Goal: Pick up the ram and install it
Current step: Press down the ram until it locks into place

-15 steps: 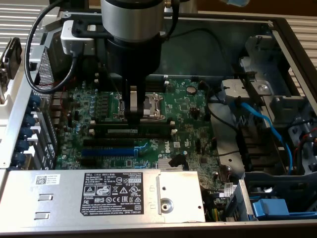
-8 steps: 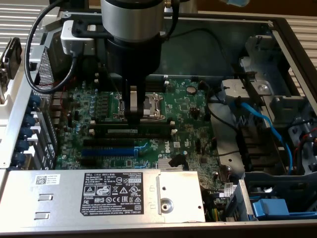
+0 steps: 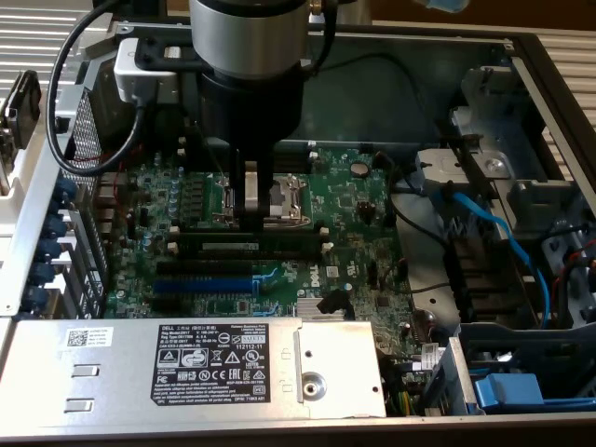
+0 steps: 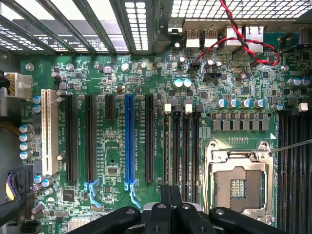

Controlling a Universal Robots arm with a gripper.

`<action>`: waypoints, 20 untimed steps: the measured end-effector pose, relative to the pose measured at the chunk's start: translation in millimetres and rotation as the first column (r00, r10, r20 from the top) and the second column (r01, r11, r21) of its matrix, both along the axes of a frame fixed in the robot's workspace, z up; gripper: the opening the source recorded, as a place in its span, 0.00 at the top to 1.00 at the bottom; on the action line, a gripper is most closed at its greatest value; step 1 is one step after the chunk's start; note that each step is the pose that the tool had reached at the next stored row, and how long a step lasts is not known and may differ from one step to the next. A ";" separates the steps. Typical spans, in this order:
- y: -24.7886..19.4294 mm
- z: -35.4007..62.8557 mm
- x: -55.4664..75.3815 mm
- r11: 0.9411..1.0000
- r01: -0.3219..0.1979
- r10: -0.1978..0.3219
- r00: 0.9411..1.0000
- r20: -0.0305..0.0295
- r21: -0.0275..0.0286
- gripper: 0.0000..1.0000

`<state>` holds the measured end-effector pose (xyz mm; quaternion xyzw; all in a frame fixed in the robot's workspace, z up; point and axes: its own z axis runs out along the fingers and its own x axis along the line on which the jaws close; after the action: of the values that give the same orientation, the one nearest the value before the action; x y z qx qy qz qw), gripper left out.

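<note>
The case [image 3: 559,84] lies open, its motherboard [image 3: 354,251] exposed. The ram [image 3: 256,249] sits lengthwise in a black slot beside the socket [image 3: 284,200], directly under the hand [image 3: 250,219]. The hand's fingers [image 4: 171,195] are pressed together, tips at the ram's top edge.

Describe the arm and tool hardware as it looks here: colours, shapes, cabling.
The arm ends in a thick cylinder, grey metal above and glossy black below. A narrow black tool with a pale central strip hangs under it. A black cable loops off on the exterior view's left. In the wrist view the tool shows matte black rounded links and flat fingers.
</note>
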<state>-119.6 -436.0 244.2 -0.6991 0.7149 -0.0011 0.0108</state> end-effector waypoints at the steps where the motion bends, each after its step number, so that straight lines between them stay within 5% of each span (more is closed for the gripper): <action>1: 0.0 0.0 0.0 1.000 0.000 0.000 1.000 0.000 0.000 0.90; 20: 3.7 -2.8 4.5 1.000 0.000 0.000 1.000 0.000 0.000 0.90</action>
<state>-115.1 -432.3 241.4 -0.6991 0.7149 -0.0011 0.0106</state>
